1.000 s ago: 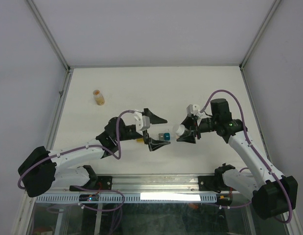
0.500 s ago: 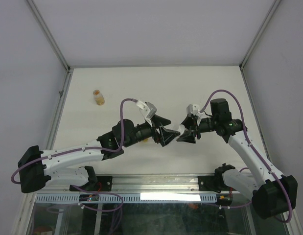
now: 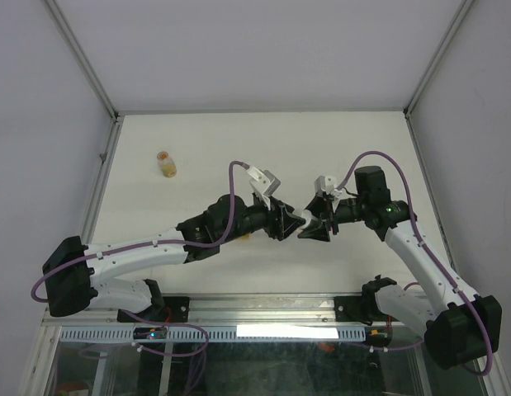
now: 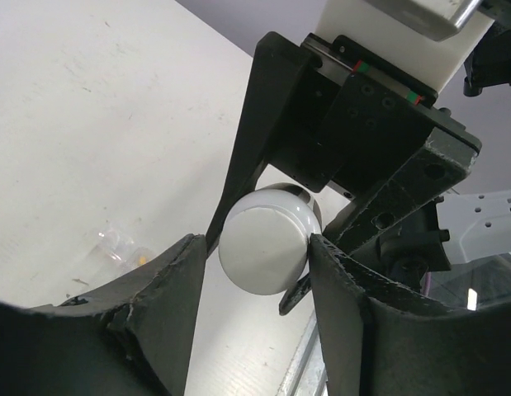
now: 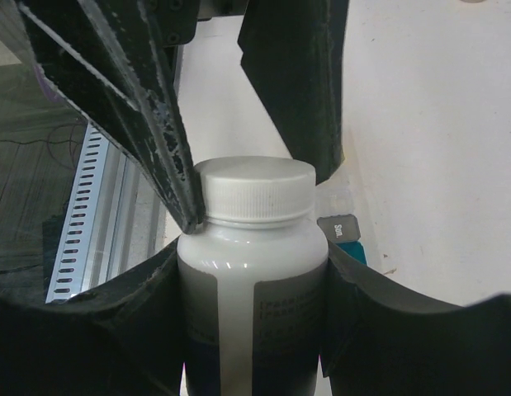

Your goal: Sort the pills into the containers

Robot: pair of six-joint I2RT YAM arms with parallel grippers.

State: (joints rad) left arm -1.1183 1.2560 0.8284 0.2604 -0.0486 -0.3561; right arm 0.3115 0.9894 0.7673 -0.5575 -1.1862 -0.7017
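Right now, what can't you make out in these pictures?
Contents of the white plastic bottle: every view, opaque wall.
Its label print: right wrist view, blurred.
Strip of small square plastic containers: top view, mostly under the left arm; right wrist view, only a grey lid and a teal one show.
Small amber jar: top view, too small to see inside.

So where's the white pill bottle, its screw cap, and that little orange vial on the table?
white plastic pill bottle [image 5: 255,256], right wrist view, on its upper body.
white screw cap [image 4: 266,247], left wrist view, on its flat top.
small orange vial [image 3: 166,164], top external view, on its middle.
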